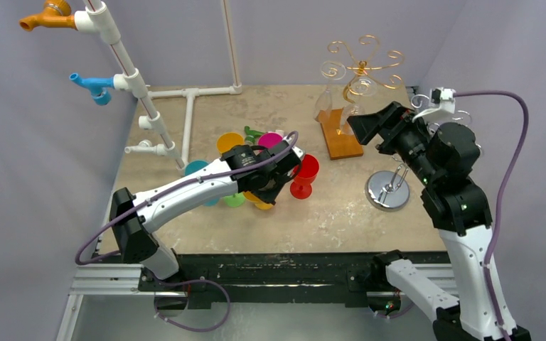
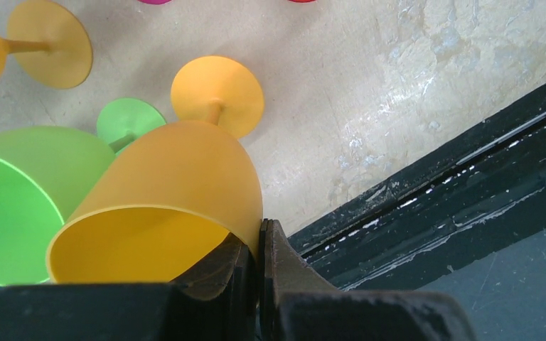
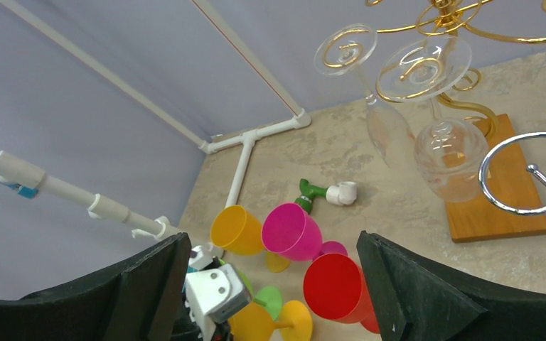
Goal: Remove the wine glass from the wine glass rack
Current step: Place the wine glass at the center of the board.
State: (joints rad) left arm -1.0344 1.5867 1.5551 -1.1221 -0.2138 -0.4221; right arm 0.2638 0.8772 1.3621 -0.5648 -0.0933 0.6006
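Wine glass [image 3: 449, 160], clear, hangs bowl-down from gold rack [image 1: 362, 67], far right corner; right gripper [image 3: 274, 241] wide apart, empty; left gripper [image 2: 259, 229] clamps orange cup [image 2: 178, 185].

Both arms pair white shells with black joints: the left arm [image 1: 185, 188] shows a long white link, the right arm [image 1: 469, 249] bulkier black housings dotted with tiny green lights [image 1: 424, 182]. A purple cable [image 1: 89, 245] loops at seven o'clock of the top view (a second purple cable [image 1: 515, 135] arches at two o'clock). The fingers [image 3: 412, 298] are matt black wedges.
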